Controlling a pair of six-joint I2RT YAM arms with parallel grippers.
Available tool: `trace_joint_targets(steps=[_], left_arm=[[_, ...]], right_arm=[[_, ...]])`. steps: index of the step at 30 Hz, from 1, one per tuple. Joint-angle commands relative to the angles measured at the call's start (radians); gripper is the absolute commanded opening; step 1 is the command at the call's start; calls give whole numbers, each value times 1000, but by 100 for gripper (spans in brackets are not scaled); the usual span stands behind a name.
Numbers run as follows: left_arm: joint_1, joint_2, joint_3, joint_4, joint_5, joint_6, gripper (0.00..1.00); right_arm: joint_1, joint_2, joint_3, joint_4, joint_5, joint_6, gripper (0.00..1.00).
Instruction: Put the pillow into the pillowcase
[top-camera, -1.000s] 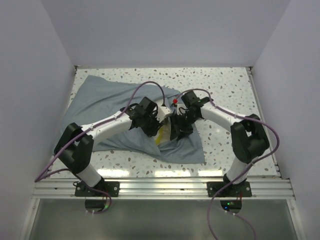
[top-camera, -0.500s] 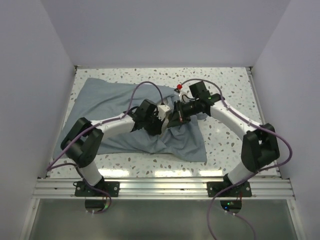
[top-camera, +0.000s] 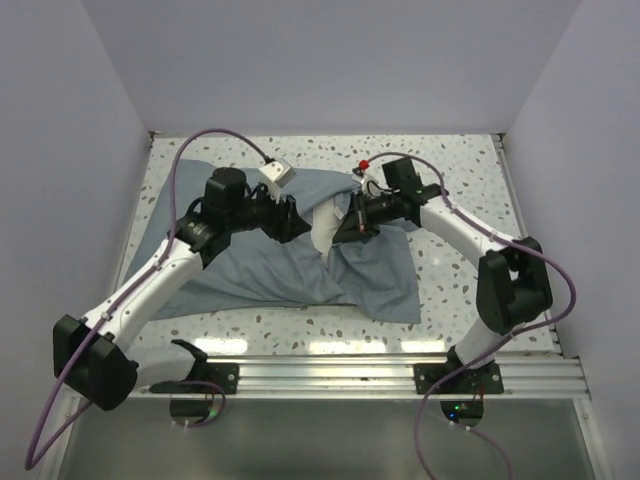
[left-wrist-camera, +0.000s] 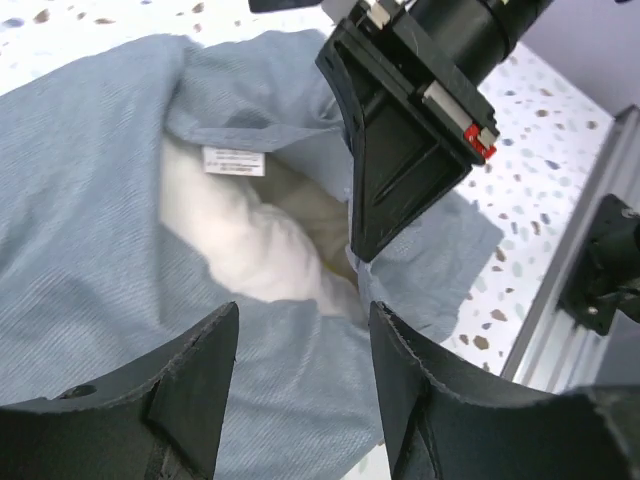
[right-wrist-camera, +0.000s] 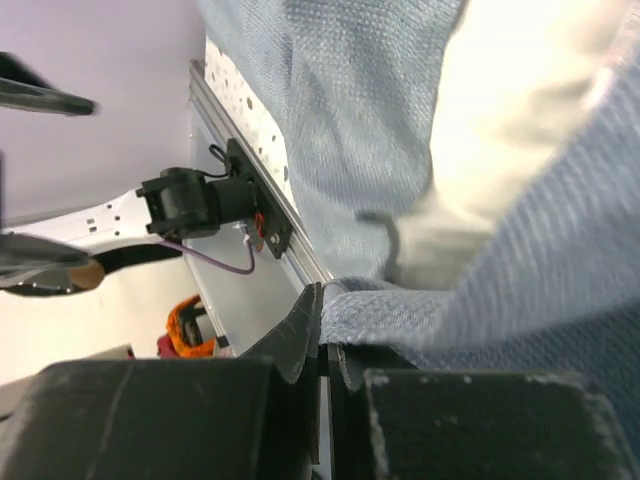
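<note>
One plump white pillow (left-wrist-camera: 250, 240) sits inside wrinkled grey-blue pillowcase (left-wrist-camera: 80, 250).

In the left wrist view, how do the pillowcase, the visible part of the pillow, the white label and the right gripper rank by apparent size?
1. pillowcase
2. right gripper and the visible part of the pillow: these look alike, and the gripper is nearer the camera, so I leave them unranked
3. white label
</note>
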Motion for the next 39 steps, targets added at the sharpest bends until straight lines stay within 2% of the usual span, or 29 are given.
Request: trace_joint_targets(steps=[1, 6, 11, 14, 17, 18, 19, 20, 24, 26, 29, 32, 33, 34, 36, 37, 39], left_arm=[[17, -9, -40, -97, -145, 15, 59], [-1, 133, 1, -93, -195, 8, 56], [-101, 230, -23, -7, -262, 19, 60], [-141, 287, -31, -5, -321, 48, 57], [-145, 350, -20, -43, -382, 71, 37], [-145, 361, -6, -56, -391, 83, 23], [-142, 364, -3, -68, -384, 91, 16], [-139, 355, -2, -77, -370, 100, 0], [-116, 194, -43, -3, -124, 105, 0], [-116, 85, -54, 53, -49, 104, 0], [-125, 20, -28, 62, 62, 90, 0], [-156, 9, -41, 91, 150, 52, 0], [-171, 25, -52, 113, 197, 42, 0], [-178, 38, -61, 129, 210, 41, 0], [-184, 66, -89, 134, 224, 33, 0], [-182, 91, -100, 133, 222, 36, 0], [-182, 109, -129, 130, 222, 71, 0]], right_arm=[[68, 91, 74, 94, 25, 36, 0], [85, 147, 70, 105, 38, 43, 0], [86, 132, 32, 80, 81, 3, 0], [85, 144, 7, 48, 109, -19, 0], [85, 130, -11, 46, 130, -29, 0], [85, 125, -7, 43, 135, -32, 0], [83, 125, -2, 37, 137, -34, 0], [85, 121, 10, 34, 146, -40, 0], [82, 110, 24, 60, 155, -22, 0], [85, 106, 24, 117, 149, 9, 0], [89, 96, 4, 218, 144, 70, 0], [118, 128, -10, 247, 131, 79, 0], [128, 147, -17, 264, 94, 83, 2], [146, 150, -24, 266, 74, 76, 10], [151, 144, -43, 263, 10, 63, 17], [146, 121, -45, 199, -32, 8, 28], [108, 86, -30, 25, -35, -89, 42]])
